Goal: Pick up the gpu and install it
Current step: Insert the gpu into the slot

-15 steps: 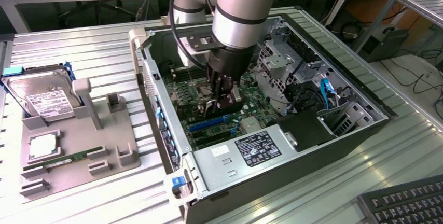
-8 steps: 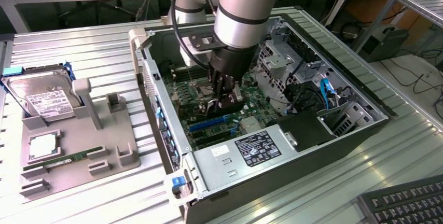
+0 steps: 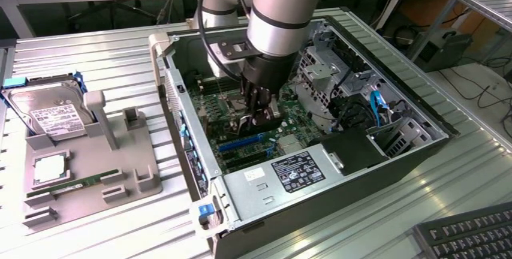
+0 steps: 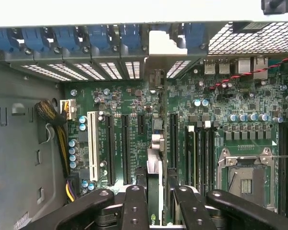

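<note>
Hand (image 3: 256, 118) down inside the open computer case (image 3: 336, 199), clamped on the gpu (image 4: 153, 196), fingers (image 4: 134, 206) pressed against either side of the thin green board. Seen edge-on from the wrist, pale end part toward the case wall with its row of blue latches (image 4: 69, 38). Hangs over the motherboard (image 4: 216, 103) among the long black expansion slots (image 4: 125, 148), near the white slot (image 4: 92, 143); seated or just above, impossible to tell. Case on its side on the ribbed metal bench (image 3: 96, 55), open face up: holds the motherboard on its floor, the bare processor socket (image 4: 245, 179) in its metal frame, a power supply (image 3: 296, 172) with a black label at the near end, a bundle of yellow and black wires (image 4: 62, 139), and blue cables (image 3: 376, 106) by the drive cage toward the exterior view's right. Well apart on the exterior view's left, a grey fixture tray (image 3: 96, 163) on the bench: carries a silver hard drive (image 3: 50, 115) with a white label in the far cradle, a square processor chip (image 3: 50, 170) in a shallow pocket, and a slim green memory stick (image 3: 68, 185) in a groove nearer the front. Corner of a black keyboard (image 3: 472, 235) at the lower edge on the exterior view's right.
</note>
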Controlling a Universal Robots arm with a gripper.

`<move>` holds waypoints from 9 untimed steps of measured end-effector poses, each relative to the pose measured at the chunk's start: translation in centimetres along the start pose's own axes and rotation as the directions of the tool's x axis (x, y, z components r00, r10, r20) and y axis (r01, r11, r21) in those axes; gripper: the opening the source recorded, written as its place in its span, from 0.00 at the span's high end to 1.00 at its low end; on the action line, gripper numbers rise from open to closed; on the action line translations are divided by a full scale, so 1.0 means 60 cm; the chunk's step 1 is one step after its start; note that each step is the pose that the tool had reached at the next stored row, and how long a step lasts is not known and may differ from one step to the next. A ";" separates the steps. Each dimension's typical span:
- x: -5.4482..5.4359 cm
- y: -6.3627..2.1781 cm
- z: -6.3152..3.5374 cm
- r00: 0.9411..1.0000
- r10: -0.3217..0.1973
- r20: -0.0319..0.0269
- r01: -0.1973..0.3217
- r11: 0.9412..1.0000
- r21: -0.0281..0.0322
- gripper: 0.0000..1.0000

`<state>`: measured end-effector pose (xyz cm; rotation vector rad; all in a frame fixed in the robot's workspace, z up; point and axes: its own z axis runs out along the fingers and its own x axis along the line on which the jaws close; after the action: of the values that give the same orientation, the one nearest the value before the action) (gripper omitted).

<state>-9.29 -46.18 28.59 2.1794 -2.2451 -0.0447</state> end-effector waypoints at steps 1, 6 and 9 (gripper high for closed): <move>0.000 0.001 0.002 1.000 0.000 0.000 0.000 1.000 0.002 0.74; 0.001 0.014 0.012 1.000 0.007 0.001 -0.007 1.000 0.016 0.74; 0.001 0.014 0.020 1.000 0.009 0.002 -0.009 1.000 0.016 0.74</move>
<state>-10.19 -46.22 27.39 2.1786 -2.2642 -0.0287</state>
